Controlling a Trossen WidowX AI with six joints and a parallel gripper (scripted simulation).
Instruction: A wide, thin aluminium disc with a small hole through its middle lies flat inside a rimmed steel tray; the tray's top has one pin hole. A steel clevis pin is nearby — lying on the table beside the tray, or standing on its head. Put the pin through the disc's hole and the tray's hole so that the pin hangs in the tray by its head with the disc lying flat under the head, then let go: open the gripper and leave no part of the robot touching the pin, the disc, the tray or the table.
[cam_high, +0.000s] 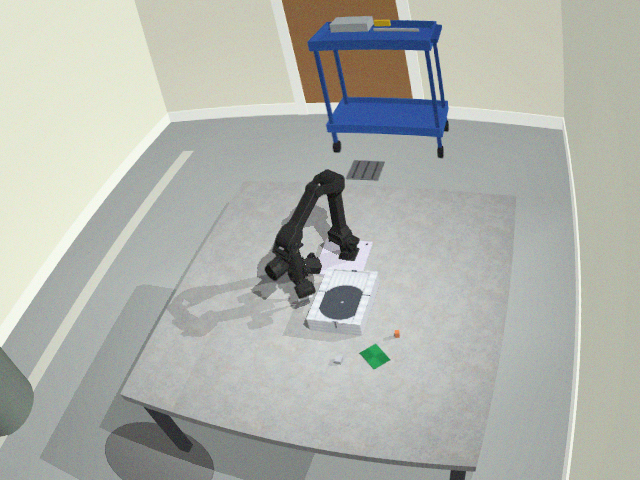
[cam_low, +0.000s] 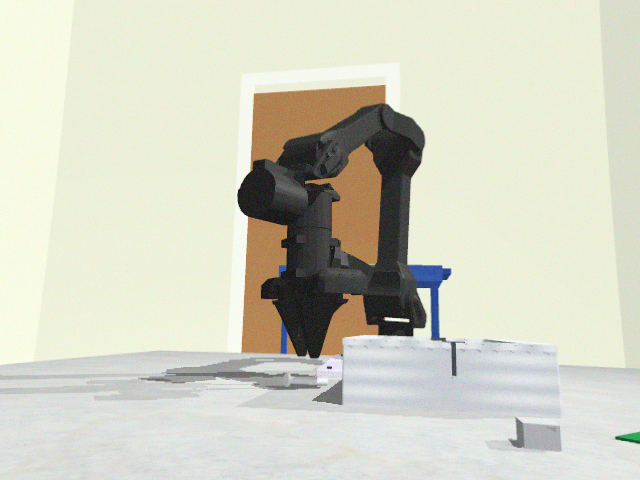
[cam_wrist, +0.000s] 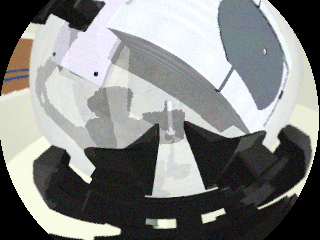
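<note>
A matte grey block (cam_high: 338, 360) (cam_low: 540, 435) sits near the straight-walled, slotted steel tray (cam_high: 338, 327) (cam_low: 403, 374) (cam_wrist: 165, 42), where the dark round disc (cam_high: 332, 310) (cam_wrist: 249, 60) lies flat. The shiny pin (cam_low: 305, 380) (cam_wrist: 169, 116) lies beside it, below the gripper (cam_high: 308, 299) (cam_low: 308, 355) (cam_wrist: 171, 126), partly spread and holding nothing.

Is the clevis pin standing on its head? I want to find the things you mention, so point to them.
No, the exterior view shows the clevis pin (cam_low: 305, 380) (cam_wrist: 169, 116) lying on its side on the table (cam_high: 429, 403) (cam_low: 206, 439) (cam_wrist: 75, 112).

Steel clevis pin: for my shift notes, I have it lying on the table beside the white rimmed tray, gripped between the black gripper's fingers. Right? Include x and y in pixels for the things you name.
Not gripped: the exterior view shows the black gripper (cam_low: 308, 356) (cam_wrist: 171, 126) open above the steel clevis pin (cam_low: 305, 380) (cam_wrist: 169, 117).
</note>
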